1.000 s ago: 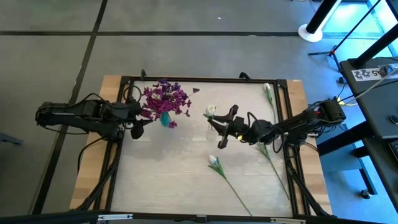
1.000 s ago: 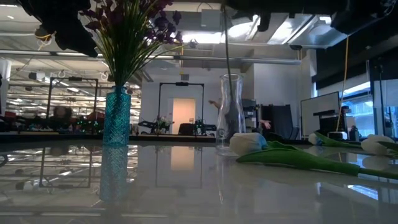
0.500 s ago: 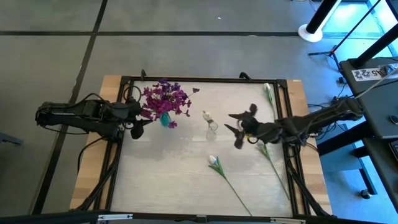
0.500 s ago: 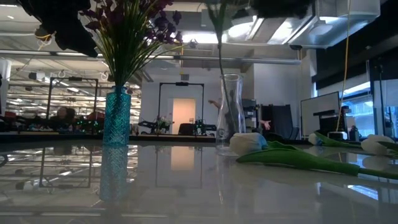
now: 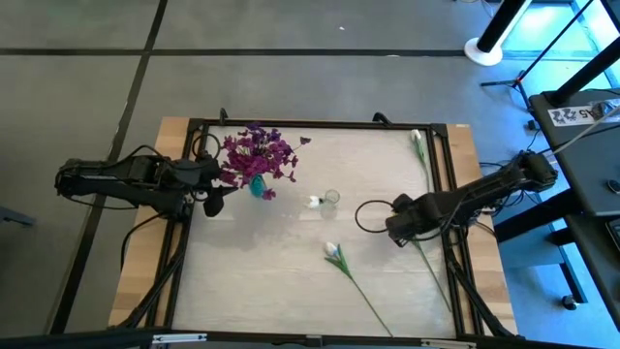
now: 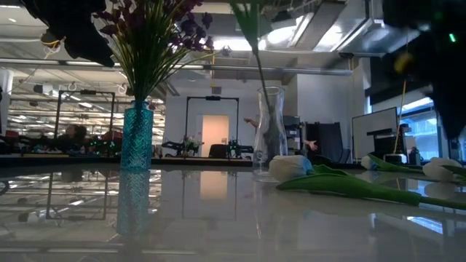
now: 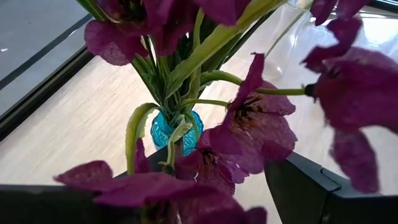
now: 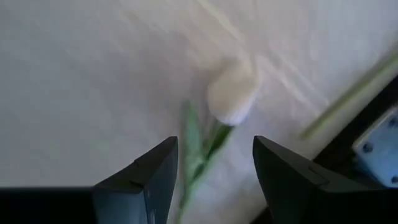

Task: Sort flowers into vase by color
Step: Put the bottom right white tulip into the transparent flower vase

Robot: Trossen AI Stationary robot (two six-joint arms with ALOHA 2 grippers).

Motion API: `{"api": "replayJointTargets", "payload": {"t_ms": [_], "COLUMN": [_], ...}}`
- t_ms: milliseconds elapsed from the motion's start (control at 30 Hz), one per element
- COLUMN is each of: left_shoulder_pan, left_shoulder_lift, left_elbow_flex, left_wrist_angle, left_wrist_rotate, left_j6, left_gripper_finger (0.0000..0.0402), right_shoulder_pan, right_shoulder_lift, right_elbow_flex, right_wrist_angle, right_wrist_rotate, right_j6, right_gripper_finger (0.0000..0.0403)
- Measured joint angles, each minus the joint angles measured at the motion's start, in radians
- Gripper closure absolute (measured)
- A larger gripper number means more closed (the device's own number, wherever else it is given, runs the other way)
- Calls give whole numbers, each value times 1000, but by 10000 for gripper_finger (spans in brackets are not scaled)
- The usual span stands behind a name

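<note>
White tulip (image 5: 314,202) in clear vase (image 5: 331,199); right gripper (image 5: 398,231) open

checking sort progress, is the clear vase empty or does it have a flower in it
Not empty: the clear vase stands upright with one green stem in it, a white bud beside its mouth from above.

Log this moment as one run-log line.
right tool: open, empty, over white tulip | clear vase: one white stem in | left tool: beside purple bouquet
</note>
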State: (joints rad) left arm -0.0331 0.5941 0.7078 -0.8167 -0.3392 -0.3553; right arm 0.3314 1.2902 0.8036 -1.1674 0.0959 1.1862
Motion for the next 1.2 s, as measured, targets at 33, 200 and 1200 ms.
{"api": "replayJointTargets", "payload": {"t_ms": [33, 200, 1200], "left_shoulder_pan": [0, 0, 0], "left_shoulder_lift": [0, 0, 0], "left_elbow_flex": [0, 0, 0], "left_wrist_angle": [-1, -1, -2], "left_wrist_rotate": [0, 0, 0], "left_j6": [0, 0, 0], "left_gripper_finger": [188, 188, 188], "right_shoulder_pan": [-9, -27, 56], "right_shoulder_lift": [2, 3, -64], "right_elbow_flex": [-35, -170, 261], "right_wrist_angle": [18, 148, 575], "right_wrist_rotate": [-25, -112, 48], "right_j6": [11, 57, -727], "right_gripper_finger": [193, 193, 391]}}
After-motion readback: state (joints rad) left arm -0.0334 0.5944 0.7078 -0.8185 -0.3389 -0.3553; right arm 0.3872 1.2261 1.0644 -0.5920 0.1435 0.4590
